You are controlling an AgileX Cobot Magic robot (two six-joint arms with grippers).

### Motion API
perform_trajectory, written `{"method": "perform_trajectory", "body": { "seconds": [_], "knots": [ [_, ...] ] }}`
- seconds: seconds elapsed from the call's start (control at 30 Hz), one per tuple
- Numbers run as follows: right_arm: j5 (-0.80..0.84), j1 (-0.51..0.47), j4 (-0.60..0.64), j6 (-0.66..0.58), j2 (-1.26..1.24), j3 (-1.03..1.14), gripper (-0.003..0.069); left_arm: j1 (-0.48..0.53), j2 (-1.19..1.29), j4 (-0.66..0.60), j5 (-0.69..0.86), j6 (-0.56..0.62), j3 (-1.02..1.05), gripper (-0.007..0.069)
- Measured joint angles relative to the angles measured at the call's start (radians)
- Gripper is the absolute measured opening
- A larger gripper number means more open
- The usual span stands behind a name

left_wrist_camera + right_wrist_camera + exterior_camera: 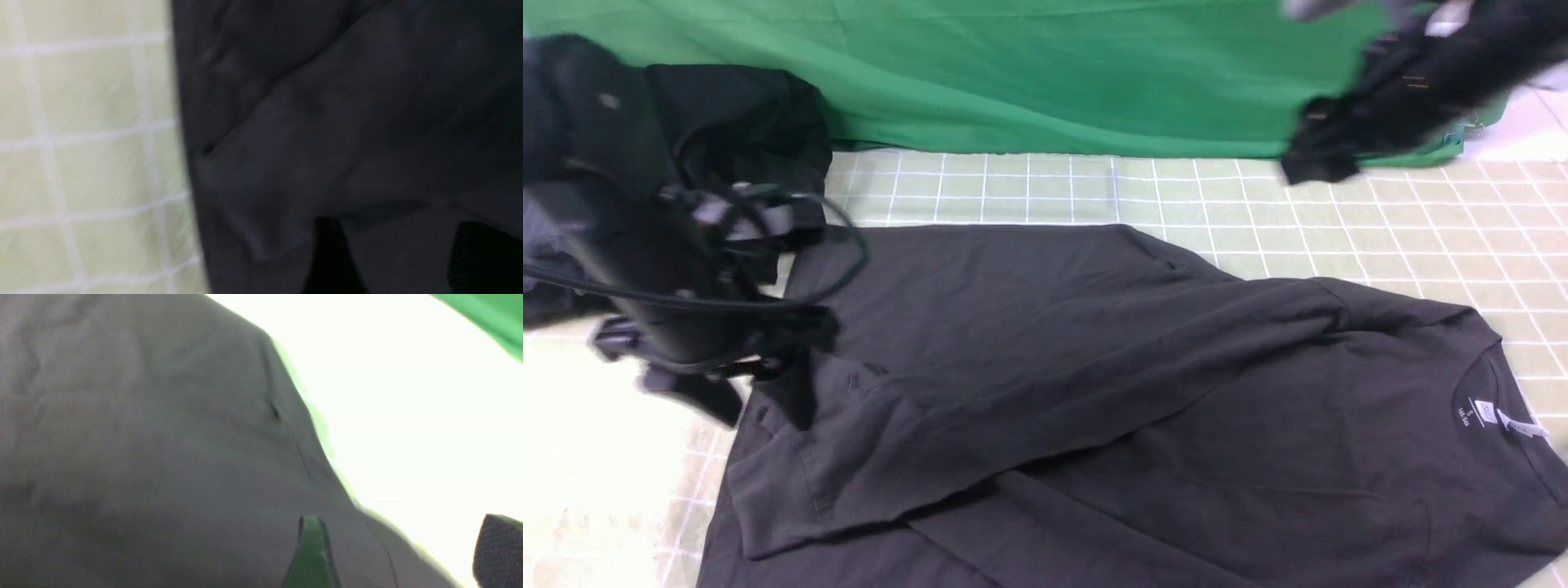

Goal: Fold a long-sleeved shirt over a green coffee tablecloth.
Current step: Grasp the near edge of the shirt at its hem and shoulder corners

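The charcoal-black long-sleeved fabric shirt (1258, 441) lies on the pale yellow-green cloth tablecloth with white square grid (1029, 192). Its neck is at the right side. One long sleeve (1029, 425) lies slantwise over the body of the shirt, and its cuff is at the left front. Behind the tablecloth's bare far strip is the deep-green plain cloth (1013, 82). The black bulky fabric heap (743, 106) lies at the left, toward the back.

I'm working at a cloth-draped station, perhaps a lab, with a green sheet (1045, 82) hanging behind gridded cloth (1029, 188).
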Motion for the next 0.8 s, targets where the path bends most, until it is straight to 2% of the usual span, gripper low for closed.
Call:
{"method": "perform_trajectory", "body": {
  "seconds": [0.03, 0.07, 0.1, 0.13, 0.17, 0.23, 0.37, 0.67, 0.77, 0.8],
  "knots": [
    [0.005, 0.008, 0.002, -0.004, 0.046, -0.057, 0.0484, -0.031, 0.010, 0.006, -0.018, -0.015, 0.005, 0.0292],
    [0.005, 0.009, 0.002, -0.007, 0.057, -0.057, 0.0484, -0.037, 0.013, 0.008, -0.022, -0.017, 0.005, 0.0281],
    [0.021, 0.019, 0.006, -0.009, 0.159, -0.167, 0.0484, -0.083, 0.044, 0.026, -0.046, -0.040, 0.009, 0.0188],
    [0.021, 0.020, 0.006, -0.009, 0.170, -0.167, 0.0484, -0.086, 0.048, 0.027, -0.050, -0.043, 0.011, 0.0165],
    [0.034, 0.024, 0.006, -0.009, 0.253, -0.240, 0.0484, -0.107, 0.081, 0.043, -0.073, -0.065, 0.015, 0.0077],
    [0.049, 0.027, 0.006, -0.011, 0.350, -0.349, 0.0484, -0.114, 0.121, 0.049, -0.101, -0.079, 0.016, 0.0021],
    [0.065, 0.035, 0.006, -0.011, 0.491, -0.451, 0.0484, -0.114, 0.177, 0.049, -0.152, -0.090, 0.016, -0.0005],
    [0.056, 0.081, 0.005, -0.028, 0.574, -0.482, 0.0463, -0.114, 0.231, 0.049, -0.178, -0.091, 0.018, -0.0007],
    [0.046, 0.086, -0.006, -0.029, 0.591, -0.485, 0.0353, -0.114, 0.231, 0.049, -0.180, -0.091, 0.018, -0.0007],
    [0.044, 0.086, -0.006, -0.029, 0.593, -0.485, 0.0347, -0.114, 0.231, 0.049, -0.180, -0.091, 0.018, -0.0007]
  ]
}}
